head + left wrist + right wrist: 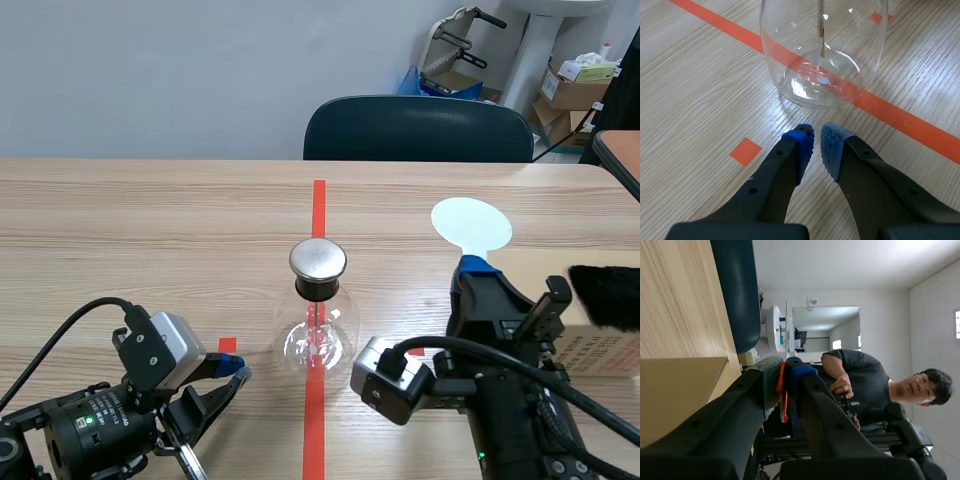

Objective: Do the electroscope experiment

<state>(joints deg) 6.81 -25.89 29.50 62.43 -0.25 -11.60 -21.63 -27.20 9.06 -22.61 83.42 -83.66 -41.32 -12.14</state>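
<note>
1. Closest in, the left claw (817, 139) lies low on the surface (150, 230). It's aimed at the base of the electroscope (318, 325), just short of the glass and not touching. Its blue pads are pinched almost together with nothing in them.
2. The right arm comes in low from the right with its wrist rolled onto its side. The right claw (478, 268) points up and away, clenched on the handle of a white paddle (471, 223), and the disc stands up past the fingertips.
3. The electroscope sits on the red tape line between the two arms, with its metal cap (318, 259) on top and a thin rod hanging inside.
4. Farther right, some black fur (605, 295) lies on a cardboard box (600, 350), near the paddle.
5. My read is we're at the bring-the-paddle-over stage: it's in hand but well apart from the cap. Next it has to swing left and down to the cap without bumping the glass. I can't tell whether it needs a rub on the fur first.
</note>
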